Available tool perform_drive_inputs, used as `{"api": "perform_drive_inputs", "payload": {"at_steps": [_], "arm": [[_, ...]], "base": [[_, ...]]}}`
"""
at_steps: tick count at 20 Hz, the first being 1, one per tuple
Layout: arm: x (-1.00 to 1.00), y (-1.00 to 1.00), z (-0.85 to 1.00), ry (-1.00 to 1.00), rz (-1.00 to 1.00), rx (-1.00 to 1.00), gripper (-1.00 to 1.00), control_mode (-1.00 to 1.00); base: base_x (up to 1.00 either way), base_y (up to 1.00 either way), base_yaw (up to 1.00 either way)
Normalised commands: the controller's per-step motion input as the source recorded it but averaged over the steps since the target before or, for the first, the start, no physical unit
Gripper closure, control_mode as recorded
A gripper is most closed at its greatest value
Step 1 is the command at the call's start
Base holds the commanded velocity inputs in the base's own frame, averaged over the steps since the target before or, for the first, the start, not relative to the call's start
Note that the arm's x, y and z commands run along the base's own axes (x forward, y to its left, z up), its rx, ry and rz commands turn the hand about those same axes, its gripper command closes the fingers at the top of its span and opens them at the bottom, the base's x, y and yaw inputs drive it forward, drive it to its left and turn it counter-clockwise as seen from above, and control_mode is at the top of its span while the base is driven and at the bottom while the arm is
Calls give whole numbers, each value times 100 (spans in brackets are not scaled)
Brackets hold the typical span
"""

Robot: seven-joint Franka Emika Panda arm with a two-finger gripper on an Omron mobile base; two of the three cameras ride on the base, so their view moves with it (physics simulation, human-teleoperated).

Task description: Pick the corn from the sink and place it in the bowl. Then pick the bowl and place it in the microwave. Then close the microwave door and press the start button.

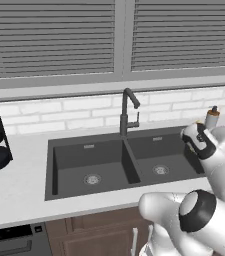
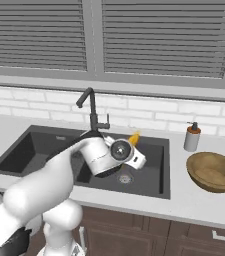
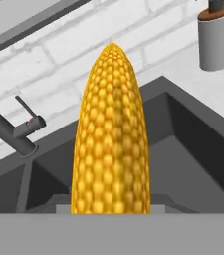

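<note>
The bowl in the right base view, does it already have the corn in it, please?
No, the bowl on the counter holds nothing, while the corn sticks up at the gripper over the sink.

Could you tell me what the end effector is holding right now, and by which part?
The end effector holds the corn by its lower end, its tip pointing away above the sink.

The dark grey double-basin sink (image 2: 84,155) sits in the pale tabletop (image 2: 204,205), its slim dark faucet (image 2: 91,110) behind the divider. Right of it stand a grey soap dispenser (image 2: 192,136) and, nearer the front, the round golden-brown wooden bowl (image 2: 215,171). The yellow elongated corn cob (image 2: 133,138), in the hand (image 2: 132,145), is above the right basin.
</note>
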Motion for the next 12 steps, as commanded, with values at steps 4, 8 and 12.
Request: {"api": "perform_drive_inputs", "payload": {"at_steps": [4,8,12], "arm": [[-29,0,100,-8,-10,5,100,-100],[-48,-13,100,25,-15,-1,100,-100],[-36,-41,95,16,-11,-2,100,-100]], "base": [[0,0,0],[0,0,0],[0,0,0]]}}
